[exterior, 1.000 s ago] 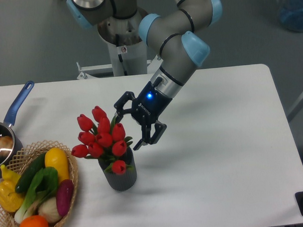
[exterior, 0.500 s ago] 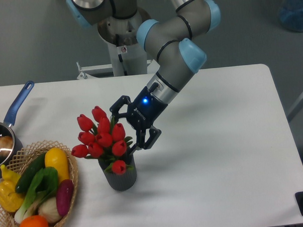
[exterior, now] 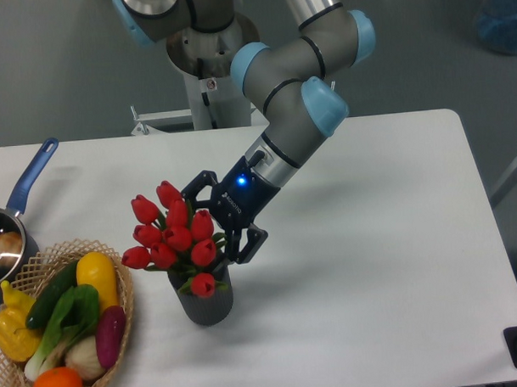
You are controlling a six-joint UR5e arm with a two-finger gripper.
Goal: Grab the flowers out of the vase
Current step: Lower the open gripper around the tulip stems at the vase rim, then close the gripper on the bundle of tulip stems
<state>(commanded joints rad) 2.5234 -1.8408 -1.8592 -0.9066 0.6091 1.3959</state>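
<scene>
The flowers point(exterior: 173, 237), a bunch of red tulip buds with green leaves, stand in the vase point(exterior: 206, 301), a short dark grey ribbed cylinder near the table's front left. My gripper point(exterior: 210, 222) comes in from the right, tilted down to the left. It is open, with one finger point(exterior: 196, 185) behind the bunch's upper right side and the other point(exterior: 248, 243) just right of the vase mouth. The right-hand buds lie at the edge of the gap between the fingers. The lower parts of the stems are hidden inside the vase.
A wicker basket point(exterior: 122, 287) of colourful vegetables sits at the front left, close to the vase. A blue-handled saucepan point(exterior: 21, 197) is at the left edge. The arm's base column point(exterior: 210, 85) stands behind the table.
The gripper has slid left and slightly down towards the tulips, staying open. Flowers and vase have not moved.
</scene>
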